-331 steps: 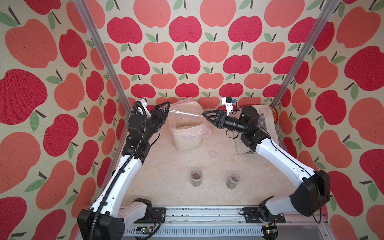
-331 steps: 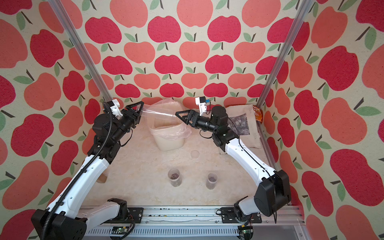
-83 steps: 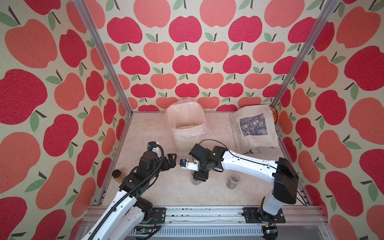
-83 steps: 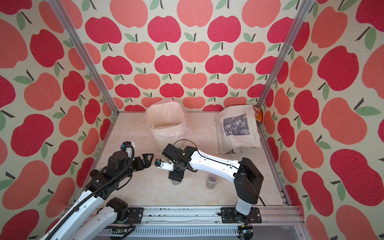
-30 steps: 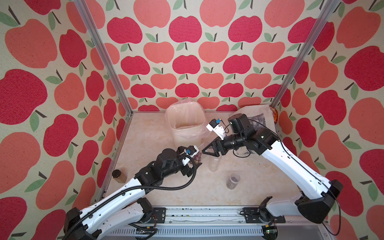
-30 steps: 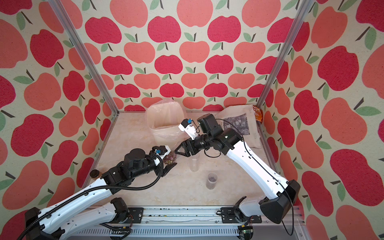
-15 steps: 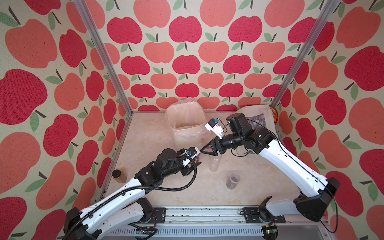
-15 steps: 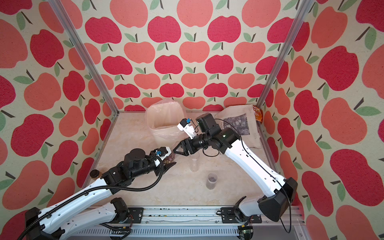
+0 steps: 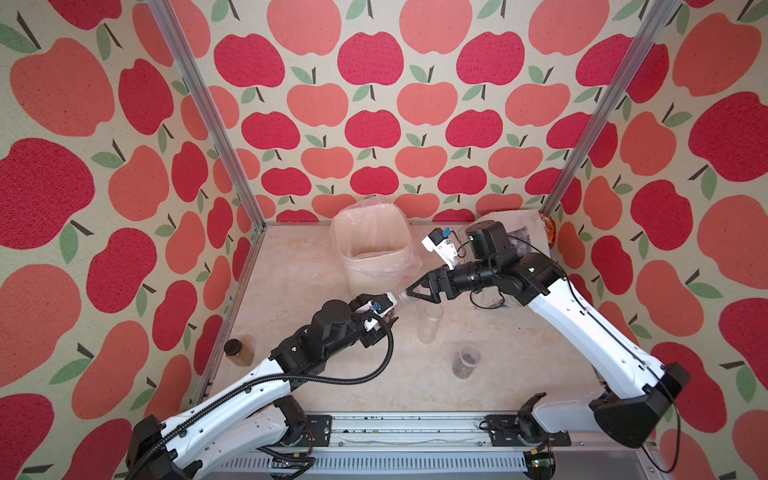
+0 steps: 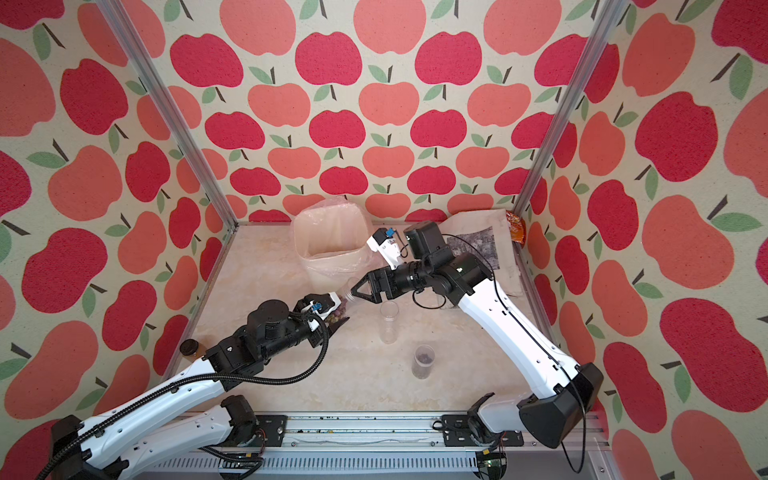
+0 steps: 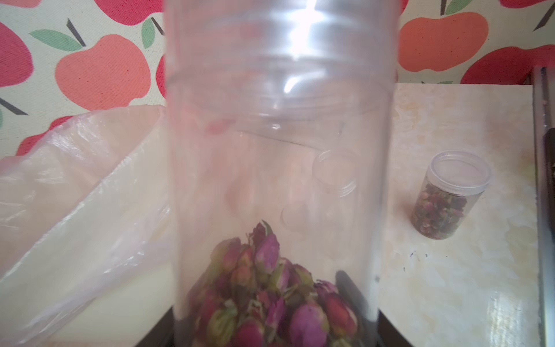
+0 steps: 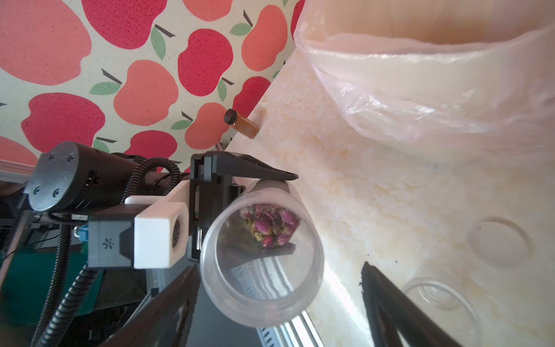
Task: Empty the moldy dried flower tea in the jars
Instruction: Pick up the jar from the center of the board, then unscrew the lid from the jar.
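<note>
Plainly, left claw: clenched on the held jar, gripping it near its base and lifting it off the worktop.
Held jar: clear and tilted, with its round end pointing away from the left claw toward the right claw. Whether a lid sits on that end cannot be told.
Dried flower tea: a clump of pink and green buds piled at the base end of the held jar, between the left claw's fingers.
Right claw: released, jaws spread wide on either side of the held jar's round end. Contact is unclear.
Empty jar: upright on the worktop just below the right claw, mouth open.
Loose lid: flat on the worktop beside the empty jar, near the right claw.
Lidded jar: upright with dark tea inside, apart from both claws on the right claw's side.
Bin: cream with a plastic liner, just behind the spot where the two claws meet.
Amber bottle: at the worktop's edge, well apart from the left claw.
</note>
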Controlling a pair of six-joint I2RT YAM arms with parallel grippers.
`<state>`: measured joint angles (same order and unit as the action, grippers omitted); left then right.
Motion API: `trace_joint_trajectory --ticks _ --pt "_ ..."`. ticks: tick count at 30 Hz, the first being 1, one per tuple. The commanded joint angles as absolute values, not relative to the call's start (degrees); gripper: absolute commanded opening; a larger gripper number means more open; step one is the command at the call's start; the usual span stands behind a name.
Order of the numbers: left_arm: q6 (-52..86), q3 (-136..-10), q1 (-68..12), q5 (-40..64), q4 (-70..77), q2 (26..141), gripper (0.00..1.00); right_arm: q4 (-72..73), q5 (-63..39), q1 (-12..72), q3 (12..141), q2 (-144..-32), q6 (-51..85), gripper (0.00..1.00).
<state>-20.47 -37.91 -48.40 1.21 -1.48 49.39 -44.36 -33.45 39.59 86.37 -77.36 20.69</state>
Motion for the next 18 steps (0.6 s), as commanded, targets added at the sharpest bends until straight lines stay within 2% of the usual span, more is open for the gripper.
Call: trace_joint_trajectory --ticks 1,5,18 --pt "-26.8 -36.8 -48.9 -4.8 3.9 48.6 0.27 -44.9 -35.2 37.2 87.9 -75.6 24.6 0.98" --pt "-31.6 -37.0 -50.1 -8.4 4.9 49.9 0.26 -49.6 -36.7 37.0 91.0 -77.4 24.7 0.99" --pt "-38.3 -38.2 -52.5 -12.8 8.6 53.1 0.22 -49.7 -38.0 39.4 89.5 -80.2 25.6 0.97"
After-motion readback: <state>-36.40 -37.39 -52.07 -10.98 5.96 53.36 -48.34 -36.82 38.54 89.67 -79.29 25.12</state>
